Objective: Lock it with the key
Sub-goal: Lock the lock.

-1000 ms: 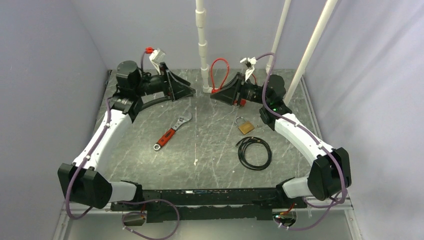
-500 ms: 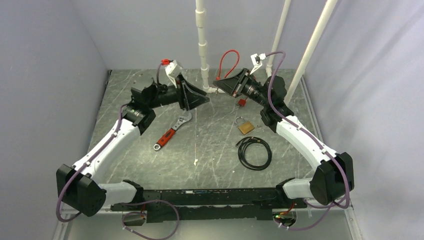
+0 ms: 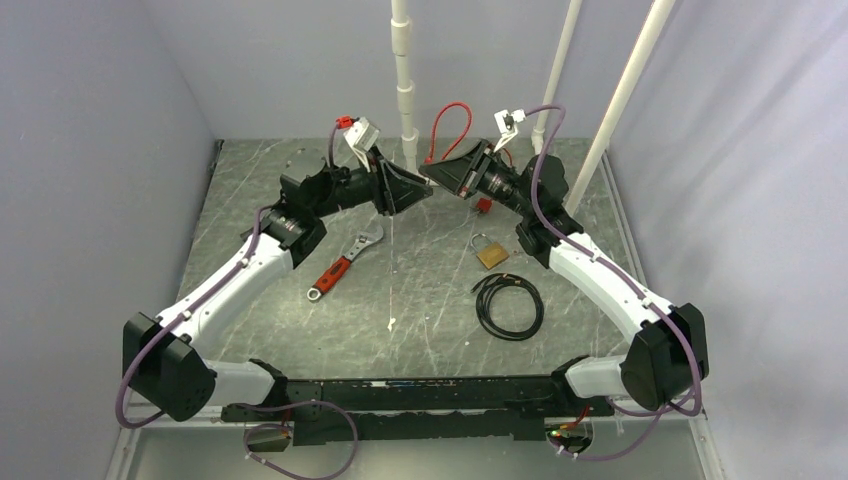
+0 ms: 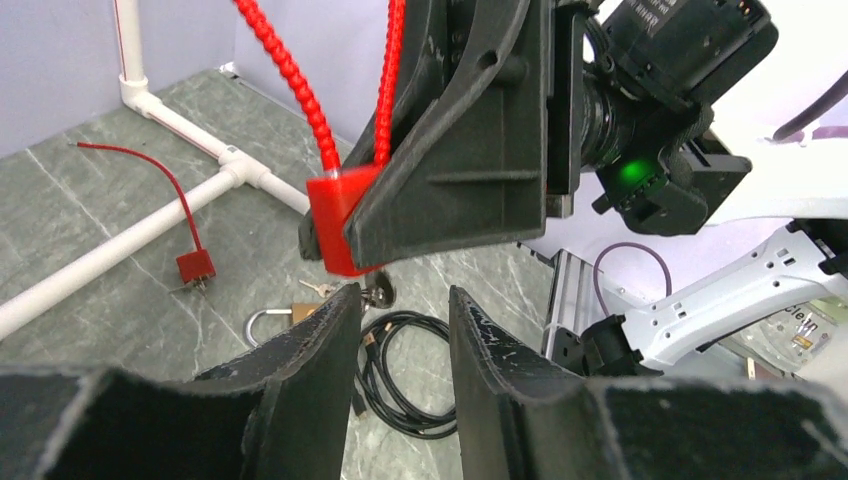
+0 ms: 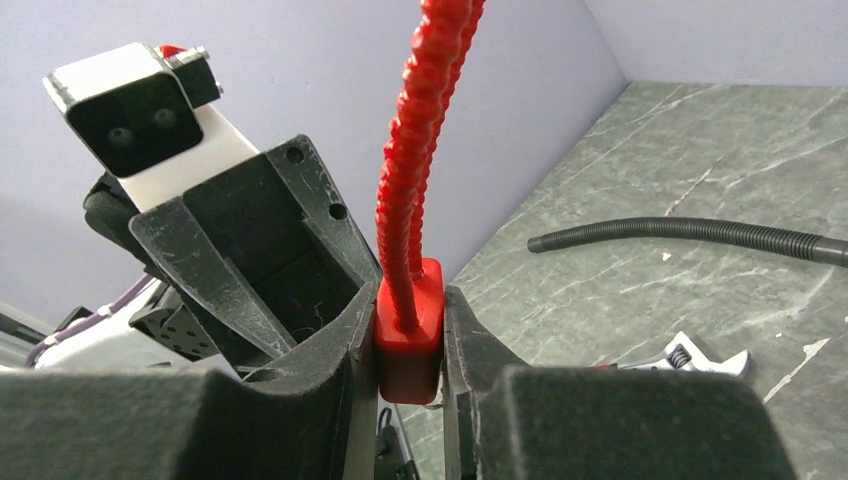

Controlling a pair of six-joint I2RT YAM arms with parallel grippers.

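Observation:
My right gripper (image 3: 436, 174) (image 5: 410, 335) is shut on a red cable lock's body (image 5: 408, 340), held above the back of the table; its ribbed red cable loop (image 3: 452, 114) rises above the fingers. In the left wrist view the lock body (image 4: 338, 212) hangs just beyond my left gripper (image 4: 400, 300), with a dark key head (image 4: 379, 290) right under it. My left gripper (image 3: 418, 192) is open and empty, tip to tip with the right one. A brass padlock (image 3: 490, 254) with a silver key (image 4: 314, 289) lies on the table.
A red-handled wrench (image 3: 343, 265) lies left of centre. A coiled black cable (image 3: 508, 305) lies near the brass padlock. A small red lock with a thin red wire (image 4: 195, 266) lies by the white pipe frame (image 3: 405, 90) at the back.
My left arm has swung right and forward until its open gripper meets the right one. My right gripper has risen and shifted slightly with the red lock still in it.

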